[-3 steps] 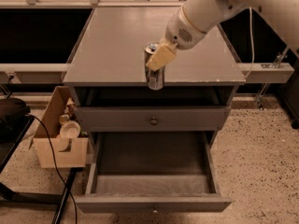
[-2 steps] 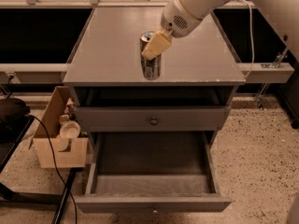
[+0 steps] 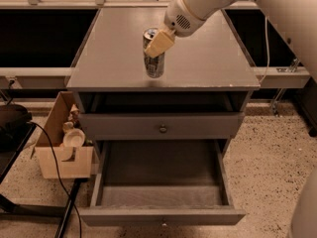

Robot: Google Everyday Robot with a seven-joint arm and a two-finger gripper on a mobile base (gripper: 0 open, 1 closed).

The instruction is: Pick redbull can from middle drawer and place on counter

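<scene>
The redbull can (image 3: 154, 63) is upright over the front middle of the grey counter (image 3: 213, 58), its silver lid facing up. I cannot tell if its base touches the counter. My gripper (image 3: 158, 43), with tan fingers on a white arm reaching in from the upper right, is shut on the can's upper part. Below, the middle drawer (image 3: 161, 182) is pulled out wide and its grey floor is bare.
The upper drawer front with its round knob (image 3: 162, 129) is closed just under the counter. A cardboard box (image 3: 62, 155) holding small objects stands left of the cabinet, with a black cable (image 3: 54, 167) trailing past it. Speckled floor (image 3: 270, 152) lies to the right.
My gripper has carried the can a little left and farther back from the counter's front edge, over the counter top. The drawer has not moved.
</scene>
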